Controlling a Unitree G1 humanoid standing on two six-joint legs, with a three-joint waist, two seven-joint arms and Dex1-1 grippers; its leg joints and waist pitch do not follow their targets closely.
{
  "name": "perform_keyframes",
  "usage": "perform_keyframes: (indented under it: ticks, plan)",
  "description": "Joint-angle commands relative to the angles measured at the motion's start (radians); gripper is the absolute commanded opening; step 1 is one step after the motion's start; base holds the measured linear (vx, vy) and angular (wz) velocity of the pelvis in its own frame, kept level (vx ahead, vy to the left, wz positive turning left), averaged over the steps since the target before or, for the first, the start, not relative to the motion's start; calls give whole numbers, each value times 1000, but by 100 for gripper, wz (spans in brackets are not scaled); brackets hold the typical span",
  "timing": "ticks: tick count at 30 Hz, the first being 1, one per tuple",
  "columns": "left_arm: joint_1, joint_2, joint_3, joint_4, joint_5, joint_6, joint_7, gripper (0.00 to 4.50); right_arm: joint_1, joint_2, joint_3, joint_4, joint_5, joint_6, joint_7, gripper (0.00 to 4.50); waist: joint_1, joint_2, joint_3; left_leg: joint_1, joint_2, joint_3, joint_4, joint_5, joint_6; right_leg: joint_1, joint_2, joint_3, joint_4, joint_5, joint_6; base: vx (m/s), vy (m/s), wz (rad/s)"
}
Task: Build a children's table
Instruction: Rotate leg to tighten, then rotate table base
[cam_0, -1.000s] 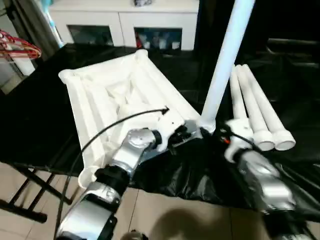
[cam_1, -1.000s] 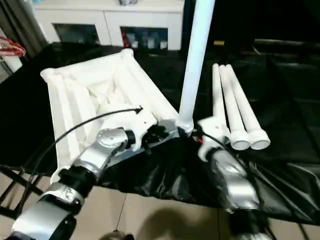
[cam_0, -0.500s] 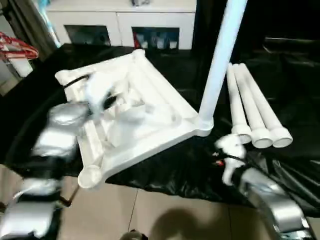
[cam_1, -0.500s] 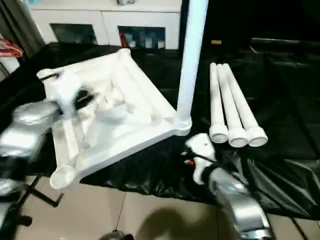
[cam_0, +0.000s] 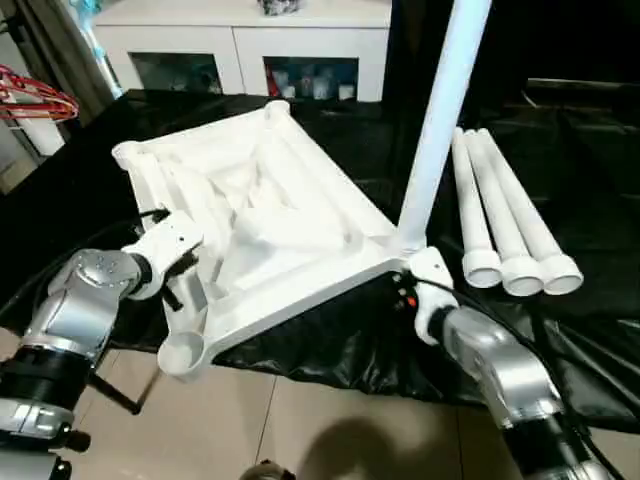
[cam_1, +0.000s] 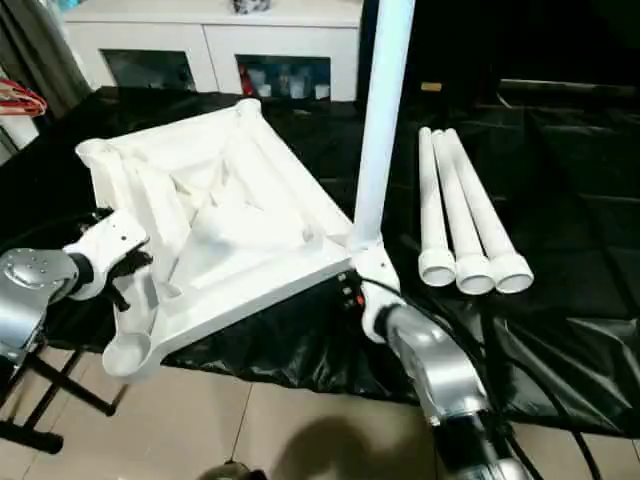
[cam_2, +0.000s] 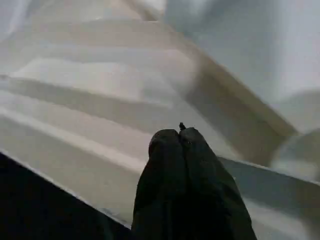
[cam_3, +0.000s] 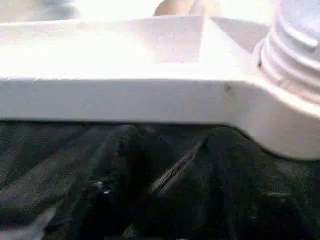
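Sizing up: one leg (cam_0: 440, 120) stands upright in the near right corner socket of the upturned table top (cam_0: 255, 215); three corners are unfilled.
Loose legs: three spare legs (cam_0: 505, 220) lie side by side on the black cloth (cam_0: 330, 340), long axes running away from the robot, wide ends nearest, just beyond and outboard of the right gripper (cam_3: 165, 165).
Right gripper: fingers apart, under the top's near edge beside the fitted socket, holding nothing; nearer arm for the spares.
Left gripper (cam_2: 181, 137): fingers pressed together, empty, against the top's left rim.
Room: open cloth around the spares; the top's near left corner overhangs the edge.
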Motion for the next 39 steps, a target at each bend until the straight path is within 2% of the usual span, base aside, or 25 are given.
perform_keyframes:
  ticks: [1,6,9,11,13,14,15,16,17,20,21,25,28,30,31,32,36,39]
  plan:
    - [27,12,-63,-10,-1,23,-91,0,-27,4,-10,76,-20,-11,-34,211,1,0,-59,20,63,-35,-70,-168,-4,41,-105,60,-66,-86,-187,0,0,0]
    - [31,56,-123,-60,-7,35,-204,0,-116,10,-17,231,-36,-71,-45,165,-3,4,-58,23,63,-34,-72,-200,-18,41,-104,63,-69,-136,-183,0,0,0]
    - [9,43,-109,-42,-1,24,-173,0,-143,10,-22,268,-36,-87,-43,152,-6,3,-57,22,61,-33,-71,-208,-18,43,-103,63,-70,-145,-181,0,0,0]
    - [-10,41,-93,-30,-4,32,-158,0,-162,10,-23,299,-39,-107,-42,121,-7,3,-58,21,58,-32,-69,-206,-16,43,-102,62,-70,-154,-181,0,0,0]
    - [-12,46,-91,-33,-9,39,-169,0,-169,11,-24,313,-41,-116,-42,110,-7,3,-57,20,60,-34,-70,-211,-14,42,-103,62,-71,-172,-177,0,0,0]
    - [-7,58,-98,-47,-14,47,-198,0,-179,12,-26,332,-42,-127,-42,110,-8,-1,-58,21,60,-34,-71,-209,-13,42,-103,61,-72,-181,-175,0,0,0]
    - [-1,70,-109,-60,-15,49,-224,0,-188,12,-27,351,-44,-139,-42,89,-8,-1,-58,21,60,-34,-71,-209,-13,42,-103,61,-72,-181,-175,0,0,0]
    - [4,78,-117,-66,-14,49,-237,0,-200,13,-28,377,-44,-156,-42,89,-8,0,-58,20,62,-35,-71,-203,-9,40,-104,62,-70,-189,-181,0,0,0]
    - [5,82,-122,-64,-11,45,-240,0,-209,13,-28,398,-44,-169,-41,77,-9,-1,-58,19,62,-34,-71,-205,-8,40,-103,62,-70,-189,-180,0,0,0]
    - [-18,81,-110,-24,12,34,-187,0,-221,14,-28,423,-44,-188,-37,46,-11,4,-61,20,61,-33,-69,-199,-9,39,-99,60,-65,-152,-185,0,0,0]
    - [-26,86,-105,-17,16,35,-181,0,-222,14,-28,425,-44,-190,-36,36,-13,1,-61,19,60,-33,-68,-193,-8,42,-99,60,-65,-130,-189,0,0,0]
    - [-35,102,-105,-8,16,29,-199,0,-226,15,-31,440,-48,-204,-31,5,-12,-1,-61,19,60,-33,-68,-194,-2,43,-101,60,-65,-135,-192,0,0,0]
    - [-32,103,-115,-11,10,24,-219,0,-234,16,-34,461,-49,-219,-29,5,-13,0,-59,19,61,-33,-68,-197,-1,41,-102,60,-67,-147,-195,0,0,0]
    - [-26,85,-157,8,8,-9,-252,0,-241,17,-32,480,-51,-234,-26,5,-12,-1,-58,20,61,-33,-69,-211,-2,40,-103,60,-70,-171,-194,0,0,0]
    - [-23,80,-178,10,4,-19,-279,0,-245,18,-32,486,-51,-240,-25,5,-13,-13,-57,19,61,-31,-70,-209,1,42,-103,61,-73,-179,-192,0,0,0]
    - [-21,78,-188,8,2,-22,-293,0,-246,19,-32,489,-51,-242,-24,5,-9,-7,-58,20,62,-32,-69,-204,1,41,-106,62,-71,-192,-189,0,0,0]
    - [-18,66,-242,-6,-26,-56,-402,0,-260,25,-33,508,-54,-255,-22,5,-10,-7,-57,21,63,-32,-71,-211,-3,40,-104,61,-71,-193,-193,0,0,0]
    - [-20,41,-270,-63,-87,-31,-511,0,-265,36,-28,516,-55,-261,-15,5,-11,-7,-58,21,65,-31,-71,-208,-7,40,-106,62,-68,-182,-199,0,0,0]
